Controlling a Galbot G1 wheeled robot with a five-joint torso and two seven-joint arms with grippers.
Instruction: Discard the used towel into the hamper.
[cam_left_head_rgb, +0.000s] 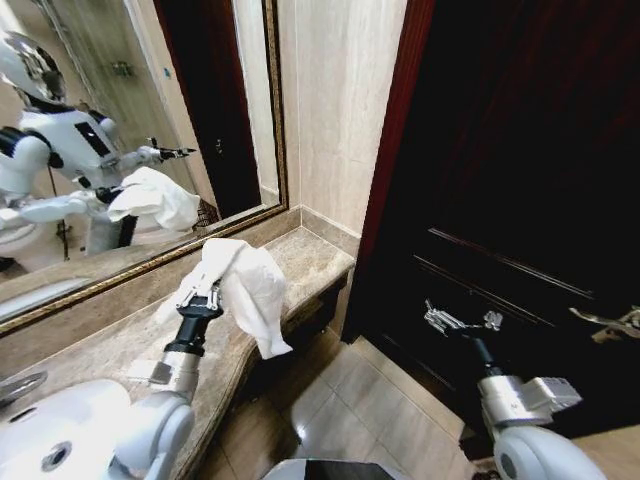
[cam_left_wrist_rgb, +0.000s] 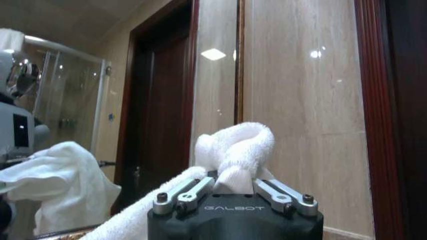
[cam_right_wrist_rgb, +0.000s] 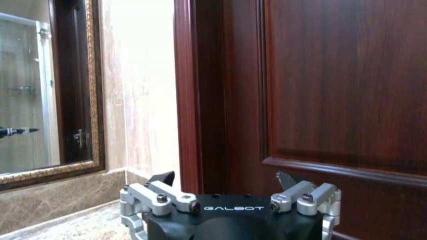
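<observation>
Left end effector (cam_left_head_rgb: 205, 290): raised above the beige marbled stone surface (cam_left_head_rgb: 310, 255) at the left of the scene, fingers clamped on a white terry-cloth towel (cam_left_head_rgb: 250, 285). The towel is bunched over the fingertips and hangs in a loose fold on the right side of the end effector, its lower corner past the front edge of the surface and above the glossy tiled floor (cam_left_head_rgb: 360, 410). In the left wrist view the towel (cam_left_wrist_rgb: 233, 147) rises as a doubled loop between the metal fingers (cam_left_wrist_rgb: 190, 190), with a further fold trailing down beside the black housing. Right end effector (cam_left_head_rgb: 462, 322): held out at the right of the scene before the dark reddish-brown panelled wooden door (cam_left_head_rgb: 510, 150), well apart from the towel, fingers spread and holding nothing; the right wrist view shows the two fingertips (cam_right_wrist_rgb: 163, 178) separated, with the door (cam_right_wrist_rgb: 340, 85) just beyond. Gold-framed wall mirror (cam_left_head_rgb: 140, 120): mounted on the far left wall above the surface, reflecting the robot and the towel. White oval basin (cam_left_head_rgb: 60, 430): set in the surface at the near left. Beige polished stone wall panel (cam_left_head_rgb: 340, 100): between mirror and door frame.
</observation>
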